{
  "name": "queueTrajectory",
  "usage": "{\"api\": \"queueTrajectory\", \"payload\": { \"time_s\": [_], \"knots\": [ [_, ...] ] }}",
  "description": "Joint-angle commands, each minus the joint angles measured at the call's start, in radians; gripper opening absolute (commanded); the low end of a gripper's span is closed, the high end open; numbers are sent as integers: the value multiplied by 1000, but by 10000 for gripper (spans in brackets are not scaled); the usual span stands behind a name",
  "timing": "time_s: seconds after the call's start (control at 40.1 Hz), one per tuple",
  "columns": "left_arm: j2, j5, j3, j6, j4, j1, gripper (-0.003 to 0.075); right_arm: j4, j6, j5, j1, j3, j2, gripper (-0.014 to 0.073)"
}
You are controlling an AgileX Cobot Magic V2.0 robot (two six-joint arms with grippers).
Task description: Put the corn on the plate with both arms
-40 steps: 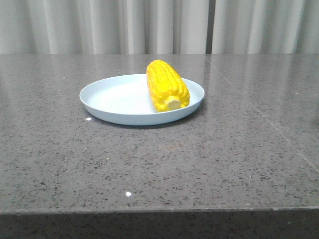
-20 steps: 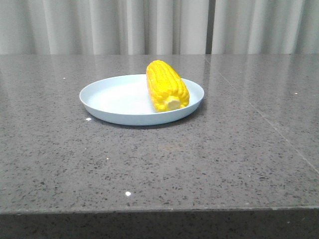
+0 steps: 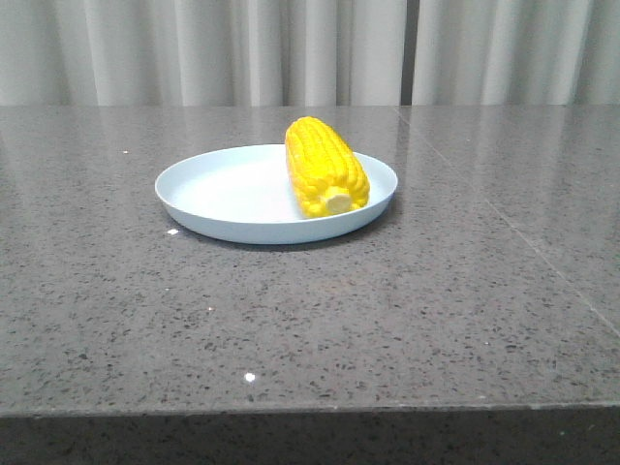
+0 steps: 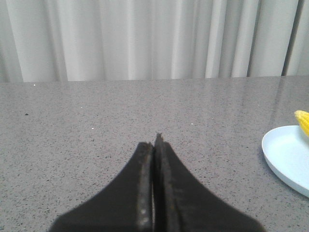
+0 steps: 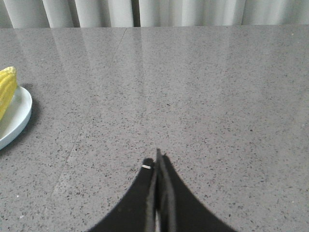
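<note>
Both grippers read closed and empty: left gripper (image 4: 153, 145) has its fingers pressed together with nothing between them, right gripper (image 5: 157, 162) same. Neither shows up in the front view, so we judge both are pulled clear of the work area. Corn (image 3: 325, 166) lies on the plate (image 3: 223, 194), over on the plate's right half, stub end facing the camera, sitting inside the rim (not hanging off, as far as we can see). Plate sits flat on the table (image 3: 387, 320). Each wrist view catches just an edge of plate and corn off to the side, well apart from the fingertips. We call the task done; nothing looks left to do.
</note>
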Motion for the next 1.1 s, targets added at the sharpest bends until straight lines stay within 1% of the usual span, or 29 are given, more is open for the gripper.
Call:
{"api": "queueTrajectory", "payload": {
  "time_s": [0.0,0.899,1.073],
  "knots": [
    [12,-81,-25,-3,0,-8,-20,-28,-7,-85,-4,-27,7,-61],
    [12,-88,-25,-3,6,-8,-20,-28,-7,-85,-4,-27,7,-61],
    [-70,-88,38,-3,0,11,-20,-28,-7,-85,-4,-27,7,-61]
  ]
}}
